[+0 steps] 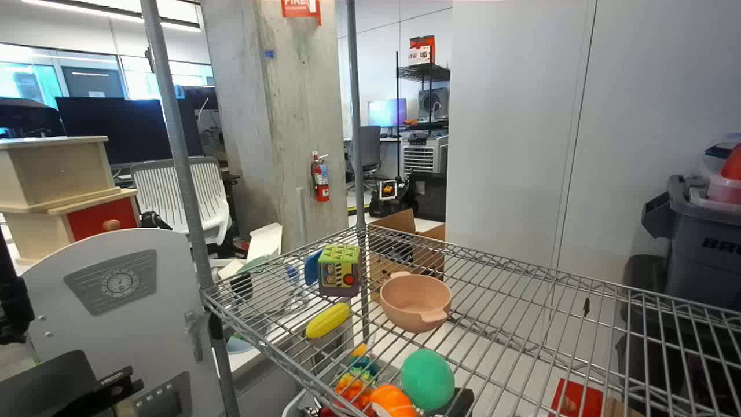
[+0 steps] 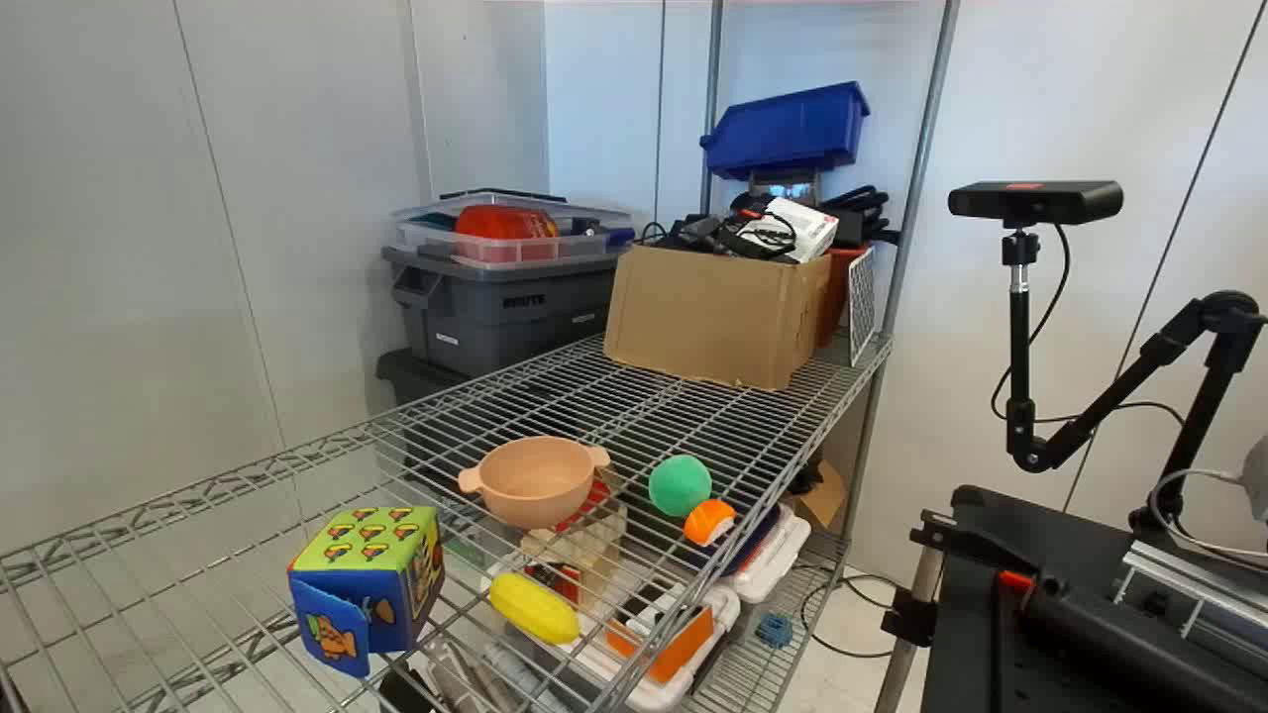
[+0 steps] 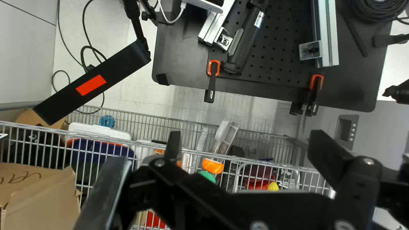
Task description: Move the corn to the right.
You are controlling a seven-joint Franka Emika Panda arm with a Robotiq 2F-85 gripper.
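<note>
The yellow toy corn (image 1: 327, 321) lies on the wire shelf (image 1: 509, 263) near its front edge. It also lies there in an exterior view (image 2: 535, 608), near the cube and the tan bowl. In the wrist view only one end of the corn (image 3: 273, 186) shows; the rest is hidden behind the gripper body. My gripper (image 3: 246, 140) is open with its fingers wide apart, and nothing is between them. It is above and apart from the shelf. I do not see the gripper in either exterior view.
The tan bowl (image 1: 415, 304) and a colourful cube (image 1: 340, 271) stand on the shelf behind the corn. A green ball (image 2: 680, 485) and an orange toy (image 2: 709, 522) lie along the front edge. A cardboard box (image 2: 715, 315) and shelf posts (image 1: 355, 116) stand around.
</note>
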